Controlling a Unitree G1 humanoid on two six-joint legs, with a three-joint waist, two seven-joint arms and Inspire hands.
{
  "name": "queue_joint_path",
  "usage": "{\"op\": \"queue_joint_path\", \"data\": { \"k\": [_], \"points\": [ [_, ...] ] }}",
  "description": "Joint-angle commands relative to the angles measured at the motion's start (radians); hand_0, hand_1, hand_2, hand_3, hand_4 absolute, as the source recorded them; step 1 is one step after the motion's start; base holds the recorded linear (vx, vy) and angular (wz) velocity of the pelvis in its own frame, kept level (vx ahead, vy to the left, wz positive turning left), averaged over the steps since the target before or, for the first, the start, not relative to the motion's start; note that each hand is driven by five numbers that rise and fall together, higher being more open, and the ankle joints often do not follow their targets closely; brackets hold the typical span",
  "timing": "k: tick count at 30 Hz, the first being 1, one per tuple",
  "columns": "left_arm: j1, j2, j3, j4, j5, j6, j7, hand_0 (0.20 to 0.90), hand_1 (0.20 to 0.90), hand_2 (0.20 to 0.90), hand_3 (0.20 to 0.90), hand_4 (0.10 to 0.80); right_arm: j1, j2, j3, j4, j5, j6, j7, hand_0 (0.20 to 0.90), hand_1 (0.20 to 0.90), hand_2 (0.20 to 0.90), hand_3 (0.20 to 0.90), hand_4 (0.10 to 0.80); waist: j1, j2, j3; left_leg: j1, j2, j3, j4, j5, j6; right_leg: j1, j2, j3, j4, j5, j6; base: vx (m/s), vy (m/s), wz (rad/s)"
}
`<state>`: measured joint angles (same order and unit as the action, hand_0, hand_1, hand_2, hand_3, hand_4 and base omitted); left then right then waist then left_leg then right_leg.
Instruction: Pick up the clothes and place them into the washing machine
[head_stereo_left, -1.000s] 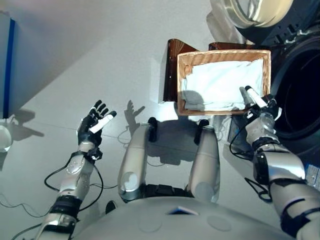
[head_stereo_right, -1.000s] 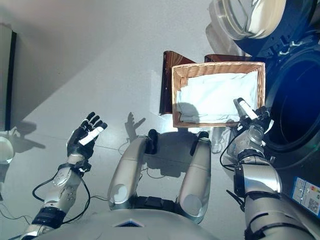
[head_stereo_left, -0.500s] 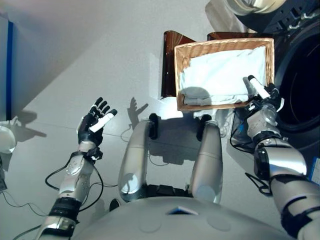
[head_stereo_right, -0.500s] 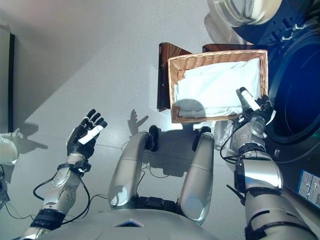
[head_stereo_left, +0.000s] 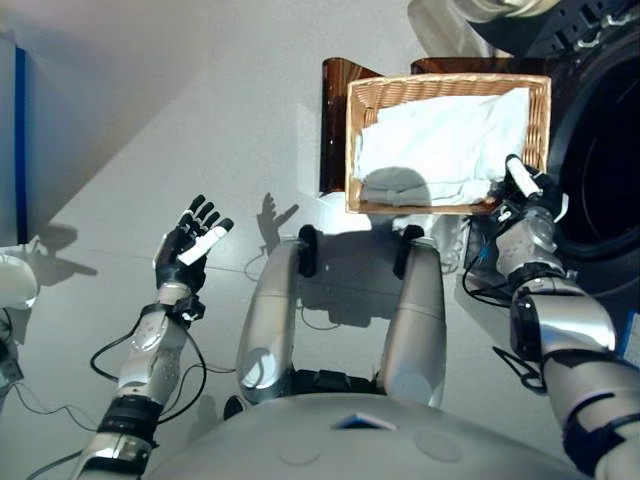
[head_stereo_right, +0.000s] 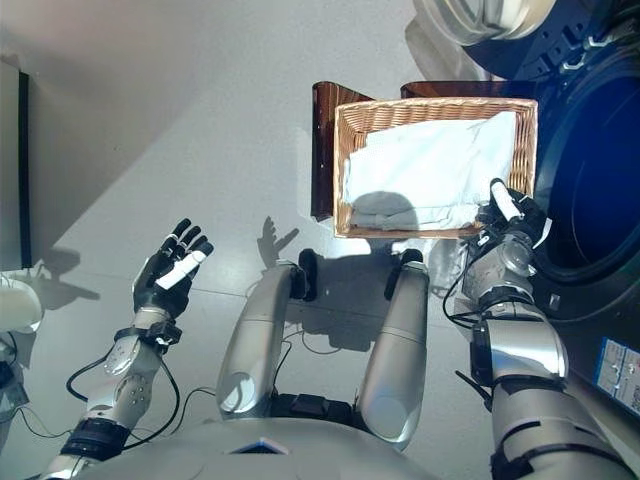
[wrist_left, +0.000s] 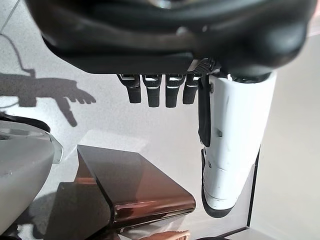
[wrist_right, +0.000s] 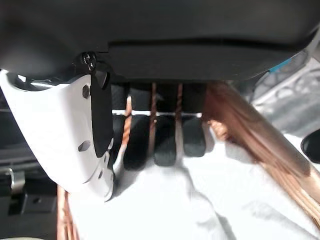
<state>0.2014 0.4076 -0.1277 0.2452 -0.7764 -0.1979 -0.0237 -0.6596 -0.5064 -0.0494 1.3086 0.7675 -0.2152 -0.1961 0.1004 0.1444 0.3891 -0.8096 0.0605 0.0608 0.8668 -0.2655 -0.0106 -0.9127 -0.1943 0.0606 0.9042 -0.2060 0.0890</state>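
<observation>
The left robot hand (head_stereo_left: 188, 247) hovers over the floor (head_stereo_left: 150, 120), fingers spread and empty. Farther out, the right robot hand (head_stereo_left: 527, 196) reaches over the basket (head_stereo_left: 352, 140) rim, fingers curling above the white clothes (head_stereo_left: 440, 145). Beyond stands the washing machine (head_stereo_left: 600, 150).

No legible text or labels

Woven wicker basket (head_stereo_left: 357, 150) — coarse, ribbed, light tan. Soft matt white cloth of the clothes (head_stereo_left: 440, 150), creased and folded. Glossy dark-brown stand (head_stereo_left: 333, 125) under the basket, smooth, mirror-like. Pale floor (head_stereo_left: 150, 120), smooth with a faint sheen. Dark, shiny washing machine (head_stereo_left: 600, 150) front. Right hand (head_stereo_right: 508, 212) — matt black fingers (wrist_right: 165, 142), smooth white plastic thumb cover.
</observation>
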Motion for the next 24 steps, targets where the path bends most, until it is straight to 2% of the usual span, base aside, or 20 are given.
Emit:
{"op": "queue_joint_path", "data": {
  "k": [1,14,15,24],
  "points": [
    [0.048,0.055,0.06,-0.066,-0.004,-0.067,-0.004,0.9,0.9,0.9,0.9,0.8,0.047,-0.013,-0.005,-0.038,0.039,-0.042,0.011,0.2,0.2,0.2,0.2,0.3,0.012,-0.009,-0.061,0.006,-0.023,0.029,-0.058,0.019,0.022,0.03,0.011,-0.042,-0.028,-0.017,-0.043,0.036,-0.004,0.0],
    [0.014,0.022,0.055,0.023,0.013,-0.072,0.0,0.9,0.9,0.9,0.9,0.8,0.175,0.019,-0.042,-0.171,0.046,-0.092,-0.005,0.2,0.2,0.2,0.2,0.3,-0.02,-0.018,-0.084,0.169,-0.023,0.038,-0.218,0.054,0.009,0.178,0.017,-0.038,-0.157,0.018,-0.035,0.028,-0.008,-0.04],
    [0.011,0.019,0.055,0.025,0.017,-0.072,0.0,0.9,0.9,0.9,0.9,0.8,0.184,0.024,-0.045,-0.186,0.047,-0.094,-0.003,0.2,0.2,0.2,0.2,0.3,-0.024,-0.016,-0.084,0.177,-0.022,0.045,-0.249,0.091,0.014,0.182,0.018,-0.039,-0.184,0.054,-0.039,-0.061,0.001,-0.09],
    [0.003,-0.004,0.043,0.051,0.025,-0.069,-0.017,0.9,0.9,0.9,0.9,0.8,0.23,0.028,-0.062,-0.221,0.059,-0.098,0.016,0.2,0.2,0.2,0.2,0.3,-0.034,0.0,-0.093,0.297,-0.036,0.041,-0.402,0.149,0.003,0.306,0.014,-0.048,-0.317,0.097,-0.02,0.023,-0.009,-0.07]
  ]
}}
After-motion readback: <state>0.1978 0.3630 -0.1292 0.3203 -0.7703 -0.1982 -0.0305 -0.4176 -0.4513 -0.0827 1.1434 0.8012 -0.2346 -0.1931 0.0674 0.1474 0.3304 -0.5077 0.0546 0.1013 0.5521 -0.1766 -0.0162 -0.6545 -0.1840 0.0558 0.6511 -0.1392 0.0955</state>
